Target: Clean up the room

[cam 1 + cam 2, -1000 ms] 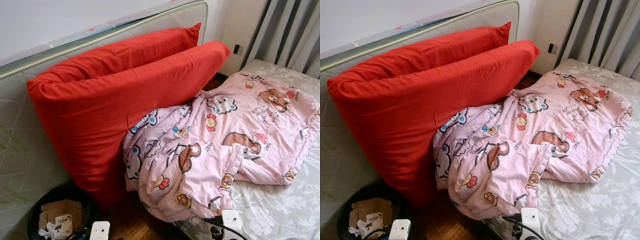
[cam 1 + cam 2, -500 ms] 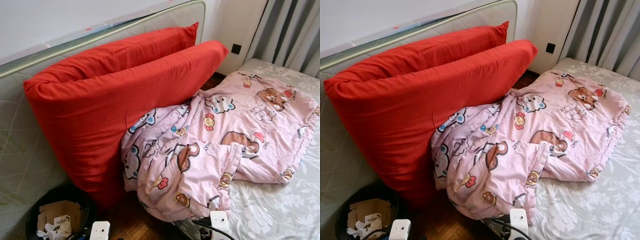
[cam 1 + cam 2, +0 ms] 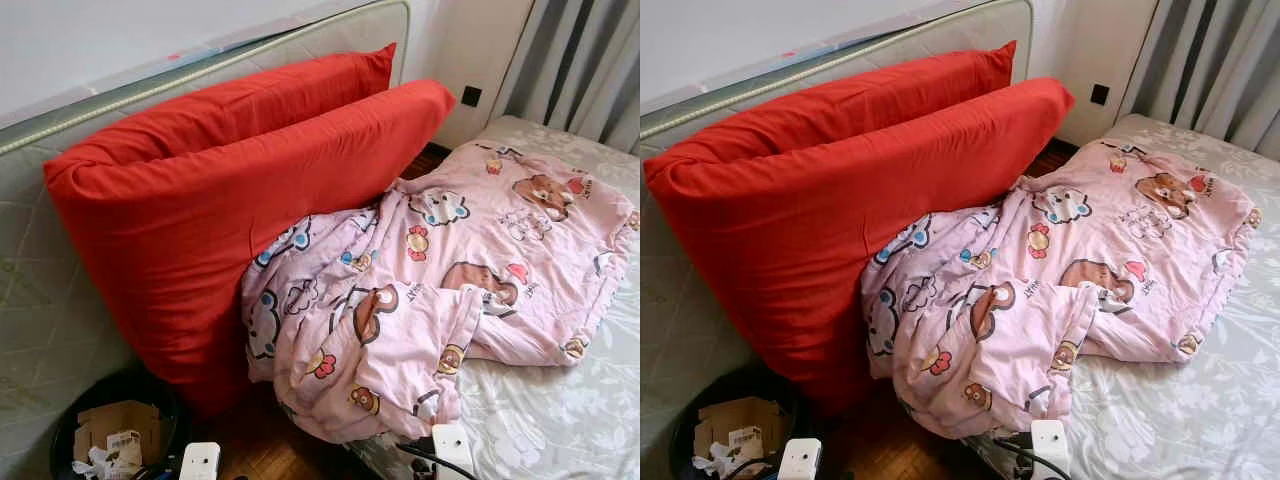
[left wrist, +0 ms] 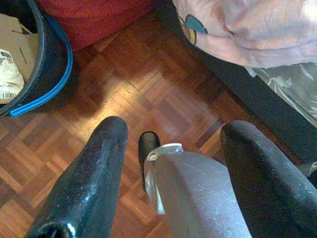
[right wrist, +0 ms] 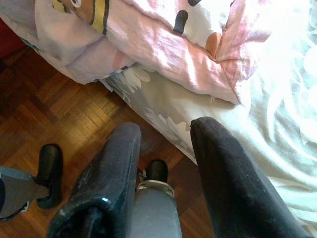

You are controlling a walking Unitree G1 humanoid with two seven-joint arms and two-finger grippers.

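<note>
A pink quilt (image 3: pixel 440 290) lies rumpled on the bed (image 3: pixel 560 420), its 8 o'clock corner spilling off the edge beside a folded red cushion (image 3: pixel 230 200) propped on an upright mattress (image 3: pixel 40 330). A bin (image 3: pixel 110 430) of cardboard sits at 7 o'clock. The left gripper (image 4: pixel 171 148) and right gripper (image 5: pixel 166 148) hang over the parquet floor (image 4: pixel 148 89), jaws apart.

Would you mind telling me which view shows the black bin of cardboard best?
The left eye view: the black bin shows its rim and cardboard inside. The right eye view crops it lower; the left wrist view catches one blue-edged side past the left claw.
</note>
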